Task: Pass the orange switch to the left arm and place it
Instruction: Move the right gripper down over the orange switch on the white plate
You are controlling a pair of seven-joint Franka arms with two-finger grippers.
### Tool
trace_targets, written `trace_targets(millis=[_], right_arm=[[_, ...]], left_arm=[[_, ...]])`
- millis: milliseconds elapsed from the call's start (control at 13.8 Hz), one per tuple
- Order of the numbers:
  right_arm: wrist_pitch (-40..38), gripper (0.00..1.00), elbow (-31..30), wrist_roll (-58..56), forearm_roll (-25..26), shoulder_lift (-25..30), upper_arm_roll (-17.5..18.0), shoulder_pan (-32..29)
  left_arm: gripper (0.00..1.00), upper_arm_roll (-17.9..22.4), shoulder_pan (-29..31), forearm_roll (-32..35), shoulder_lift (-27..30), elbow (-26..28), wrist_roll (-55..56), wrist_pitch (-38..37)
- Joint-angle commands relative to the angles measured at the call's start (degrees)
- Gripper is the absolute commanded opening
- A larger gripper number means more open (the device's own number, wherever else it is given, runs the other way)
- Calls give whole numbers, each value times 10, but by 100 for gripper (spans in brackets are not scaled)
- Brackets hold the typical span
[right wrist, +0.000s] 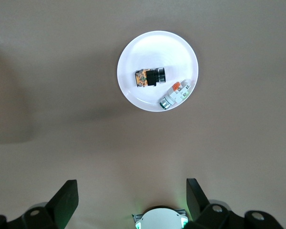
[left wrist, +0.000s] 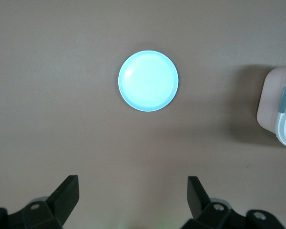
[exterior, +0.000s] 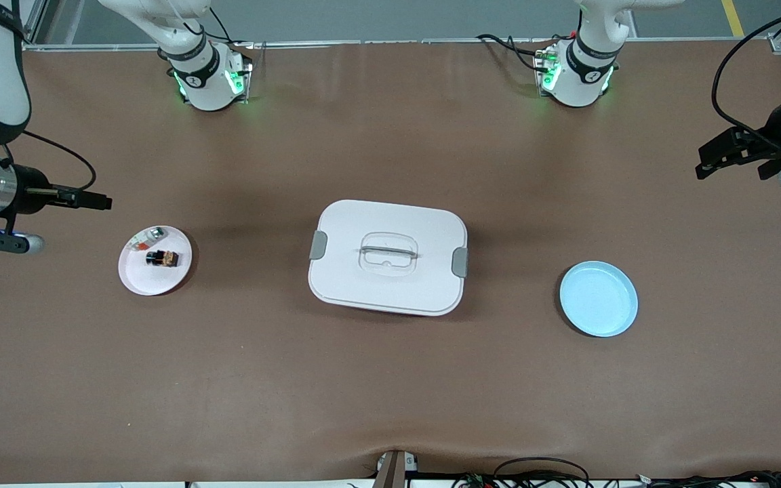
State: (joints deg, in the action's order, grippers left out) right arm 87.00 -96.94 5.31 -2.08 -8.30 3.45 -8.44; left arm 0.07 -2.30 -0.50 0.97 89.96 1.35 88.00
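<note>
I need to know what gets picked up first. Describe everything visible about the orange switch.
The orange switch is a tiny blocky part, black along most of its body with an orange-brown end. It lies on its side on the pink plate, toward the right arm's end of the table, beside a clear-silver piece without touching it. No gripper touches it.

The arms (exterior: 194, 64) are showing glossy white shells with black joint bands and green lights glowing at their bases. A silver wrist cylinder is gleaming on the right arm, and black cables are looping along both.
</note>
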Motion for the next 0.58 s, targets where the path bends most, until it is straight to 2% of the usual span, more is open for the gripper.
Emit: trace_targets(millis=[0,144,506], right_arm=[[27,100,11,7,2,-41,7,-9],[55,100,10,3,4,-74,7,-5],[123,100,-45,1,21,-80,8,1]], left_arm=[[100,1,-2,1,-4,-14,1,-12],[100,1,-2,1,-4,-14,1,-12],[100,1,-2,1,-4,-14,1,-12]])
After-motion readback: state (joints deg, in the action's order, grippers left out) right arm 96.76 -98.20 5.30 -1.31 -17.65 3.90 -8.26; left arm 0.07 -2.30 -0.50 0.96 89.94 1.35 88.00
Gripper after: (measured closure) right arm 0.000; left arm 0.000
